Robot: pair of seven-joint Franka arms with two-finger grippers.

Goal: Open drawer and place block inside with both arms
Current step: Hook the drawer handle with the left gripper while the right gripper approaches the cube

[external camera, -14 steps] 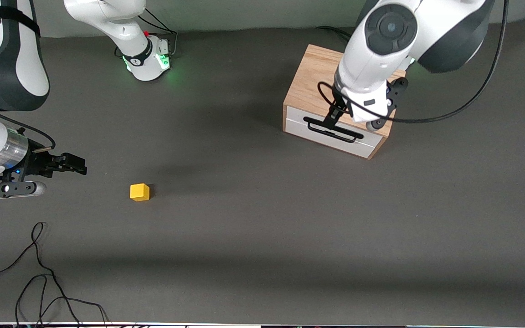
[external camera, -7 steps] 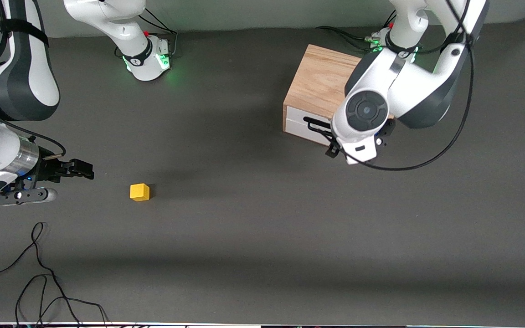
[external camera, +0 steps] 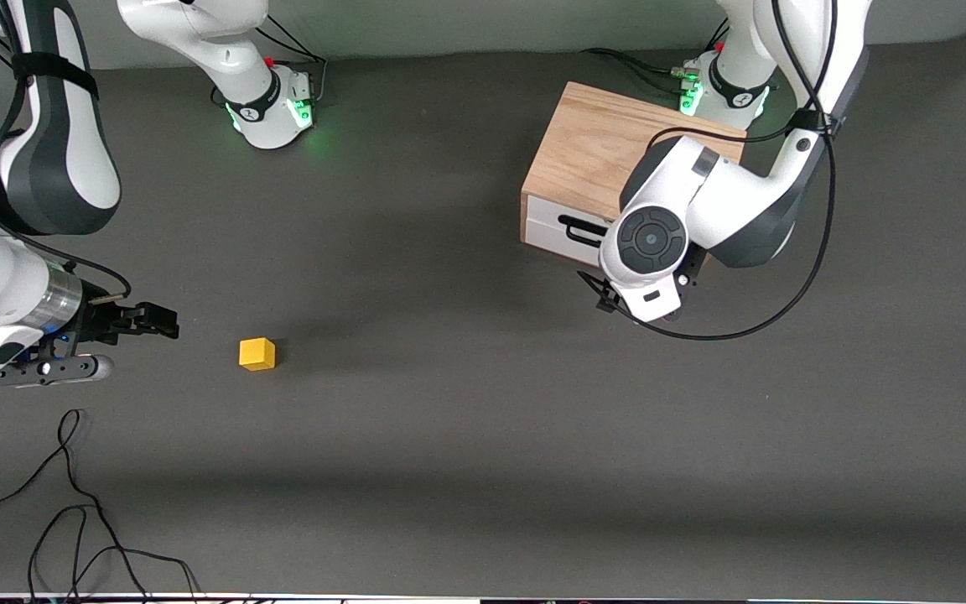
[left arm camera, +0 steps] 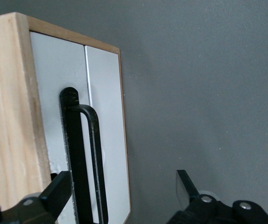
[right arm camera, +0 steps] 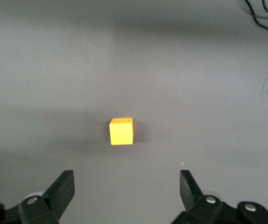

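**A:** Start with the front view. How far along are we?

**B:** Barely begun, I'd judge. The drawer (external camera: 571, 233) sits flush in the cabinet (external camera: 596, 155), toward the left arm's end of the surface (external camera: 466, 470). The block (external camera: 257, 353) lies bare on the surface, well apart from the cabinet, toward the right arm's end and nearer the camera. The left gripper (external camera: 609, 295) hangs just in front of the drawer's white face, mostly hidden under its own wrist. The right gripper (external camera: 156, 320) hovers near the block, not touching it.

**B:** Loose cables (external camera: 72, 503) lie in the near corner at the right arm's end.

**A:** And the left wrist view?

**B:** The left gripper (left arm camera: 124, 193) is spread wide. One finger (left arm camera: 57, 191) looks to be right by the black handle (left arm camera: 80, 158), possibly touching; the angle makes that hard to say. Nothing is gripped. No gap shows around the drawer front.

**A:** Right wrist?

**B:** The right gripper (right arm camera: 127, 189) is released, both fingers apart, with the block (right arm camera: 121, 131) lined up ahead between them, untouched.

**A:** So what's left?

**B:** Everything, by my reading: grip the handle, pull, pick up the block, put it inside.
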